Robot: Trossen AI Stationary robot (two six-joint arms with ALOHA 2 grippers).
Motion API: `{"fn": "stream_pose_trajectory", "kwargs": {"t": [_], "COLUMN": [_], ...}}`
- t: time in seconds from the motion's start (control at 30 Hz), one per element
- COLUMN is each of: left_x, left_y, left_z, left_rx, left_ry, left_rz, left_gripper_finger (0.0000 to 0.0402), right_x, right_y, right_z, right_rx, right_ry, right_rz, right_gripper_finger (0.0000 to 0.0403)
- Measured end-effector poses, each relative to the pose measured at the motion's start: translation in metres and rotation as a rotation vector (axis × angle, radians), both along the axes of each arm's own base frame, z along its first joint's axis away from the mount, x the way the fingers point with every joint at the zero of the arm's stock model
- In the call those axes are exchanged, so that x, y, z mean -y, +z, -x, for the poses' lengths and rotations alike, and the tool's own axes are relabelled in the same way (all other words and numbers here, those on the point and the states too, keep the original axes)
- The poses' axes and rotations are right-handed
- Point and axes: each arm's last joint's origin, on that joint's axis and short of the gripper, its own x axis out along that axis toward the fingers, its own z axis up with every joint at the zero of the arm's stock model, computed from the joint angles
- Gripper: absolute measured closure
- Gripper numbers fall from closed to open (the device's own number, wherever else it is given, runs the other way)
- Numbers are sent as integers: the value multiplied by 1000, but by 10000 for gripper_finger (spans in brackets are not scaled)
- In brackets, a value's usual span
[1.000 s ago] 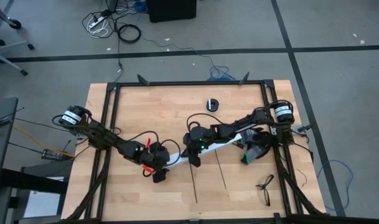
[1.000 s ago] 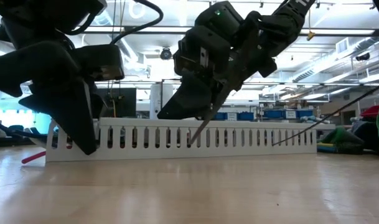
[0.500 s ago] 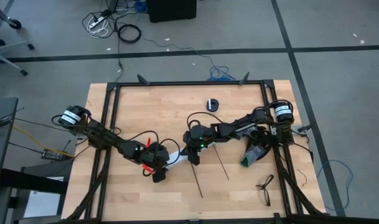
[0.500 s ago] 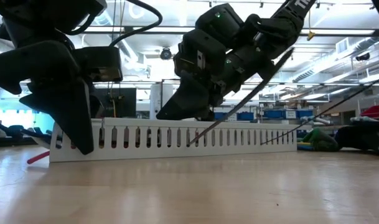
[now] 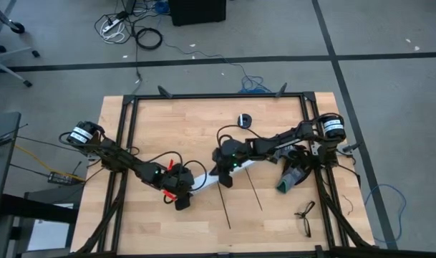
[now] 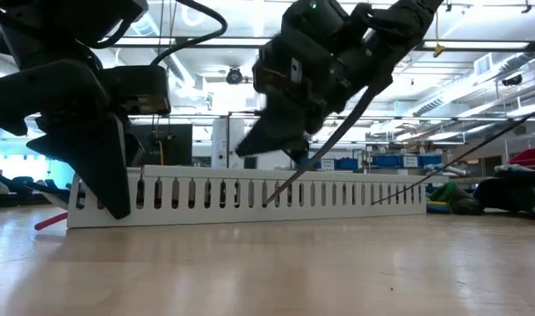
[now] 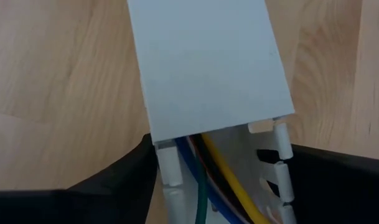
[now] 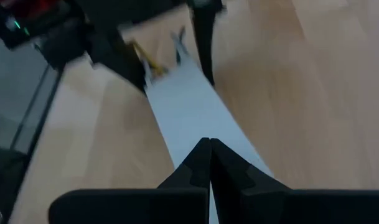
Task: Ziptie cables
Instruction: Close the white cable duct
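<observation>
A long white slotted channel (image 6: 249, 193) lies across the table's middle. The cables (image 7: 233, 180), yellow, blue, green and orange, run inside it under its flat cover (image 7: 208, 68); a red end (image 6: 52, 221) sticks out on the left. Two thin black zipties (image 5: 225, 209) (image 5: 254, 190) stick into the channel's near wall and slant up toward the near edge. My left gripper (image 5: 182, 199) is closed around the channel's left end. My right gripper (image 6: 289, 154) is shut and hangs just above the channel's middle, clear of it. My left gripper has the channel's left end between its two fingers, one finger (image 7: 136, 171) against each slotted side wall (image 7: 166, 167). The fingers slant down from the table's left and lie along the channel. The channel rests flat on the table.
Black frame rails (image 5: 124, 143) run along the table's left, far and right sides. A small black round thing (image 5: 245, 120) lies at the far middle. A dark green-tipped object (image 5: 289, 179) and a black hand tool (image 5: 303, 212) lie at the near right.
My right gripper has risen off the channel's top, staying shut. The channel has turned a little on the table, its right end shifting while its left end stayed by my left gripper. The two zipties have swung with it.
</observation>
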Motion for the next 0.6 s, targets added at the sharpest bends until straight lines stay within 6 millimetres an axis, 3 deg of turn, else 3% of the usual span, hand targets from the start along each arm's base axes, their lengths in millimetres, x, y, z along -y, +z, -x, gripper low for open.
{"fn": "stream_pose_trajectory", "kwargs": {"t": [0.23,0.6], "left_x": [-1,-1], "left_y": [0,-1], "left_z": [0,0], "left_rx": [3,14], "left_ry": [7,17], "left_rz": [-16,-37], "left_gripper_finger": [143,152], "right_x": [-1,-4], "right_y": [-9,-19], "right_z": [8,4], "right_rx": [-122,-125], "right_ry": [41,34], "right_rz": [26,25], "right_gripper_finger": [403,403]}}
